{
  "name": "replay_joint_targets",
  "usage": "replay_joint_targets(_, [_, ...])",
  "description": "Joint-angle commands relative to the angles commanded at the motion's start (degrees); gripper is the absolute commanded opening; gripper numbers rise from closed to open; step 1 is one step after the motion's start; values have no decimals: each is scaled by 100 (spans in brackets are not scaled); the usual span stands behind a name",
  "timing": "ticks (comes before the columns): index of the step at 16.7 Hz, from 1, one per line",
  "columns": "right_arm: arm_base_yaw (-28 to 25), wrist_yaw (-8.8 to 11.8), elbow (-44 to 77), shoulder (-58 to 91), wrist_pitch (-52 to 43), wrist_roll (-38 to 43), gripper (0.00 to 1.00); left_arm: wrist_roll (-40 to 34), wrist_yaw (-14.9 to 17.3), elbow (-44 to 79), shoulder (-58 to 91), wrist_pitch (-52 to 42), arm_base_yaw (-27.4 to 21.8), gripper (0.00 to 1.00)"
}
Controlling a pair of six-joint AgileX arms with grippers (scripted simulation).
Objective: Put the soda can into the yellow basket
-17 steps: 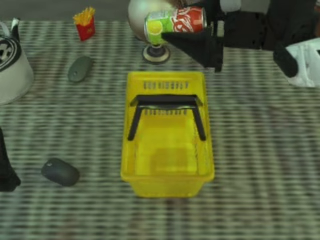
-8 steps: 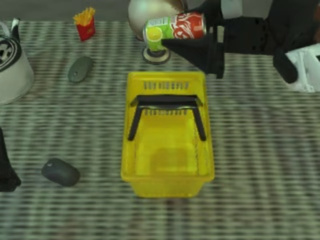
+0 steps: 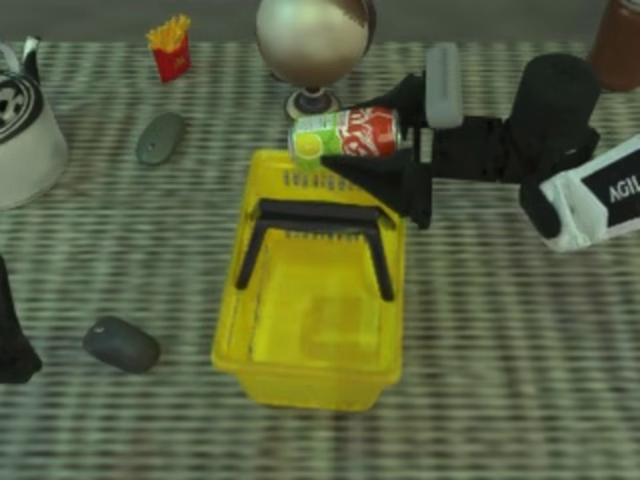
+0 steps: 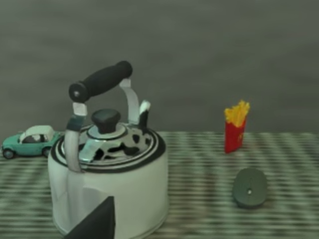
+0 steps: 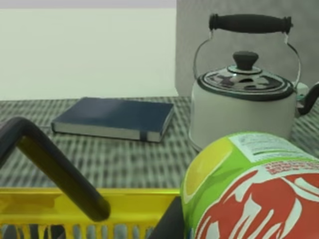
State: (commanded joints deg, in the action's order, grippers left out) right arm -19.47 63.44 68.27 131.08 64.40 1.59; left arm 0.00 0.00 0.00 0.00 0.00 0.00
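The table point(image 3: 520, 350) with its woven grey cloth fills the top view. In its middle stands the yellow basket point(image 3: 232, 330), turned a little askew, with the black handle point(image 3: 310, 212) folded across its far half. The right arm reaches in from the right side, and the right gripper point(image 3: 372, 148) holds the soda can point(image 3: 345, 136) clamped between its fingers. The can lies on its side, green end toward the left, just over the far rim of the basket and partly covering it.

The right wrist view shows the can point(image 5: 249, 186) very close, the basket rim point(image 5: 124, 204) and the handle point(image 5: 55, 169) under it. It also shows a dark blue book point(image 5: 114, 118), which the top view does not show.

The white kettle point(image 3: 25, 125) stands at the left edge of the table. The left wrist view shows it whole point(image 4: 109, 174), and behind it a small teal toy car point(image 4: 31, 141), seen only there. The left arm point(image 3: 12, 335) is parked at the left edge; I cannot tell whether its fingers are open.

Behind the basket stands a globe on a stand point(image 3: 312, 45), very near the can. Smaller things are a brown cylinder point(image 3: 615, 40), two grey computer mice point(image 3: 121, 344) point(image 3: 160, 137), and a red box of fries point(image 3: 170, 47).
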Motion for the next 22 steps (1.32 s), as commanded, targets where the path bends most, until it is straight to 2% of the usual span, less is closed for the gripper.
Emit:
replay_joint_targets(5, [-4,-4,-36,73,76,3,0,0,0,0,0,0,0,100])
replay_joint_targets(18, [-4,-4,-36,73,76,3,98,0,0,0,0,0,0,100])
replay_joint_targets(22, [-4,-4,-36,73,76,3,100,0,0,0,0,0,0,100])
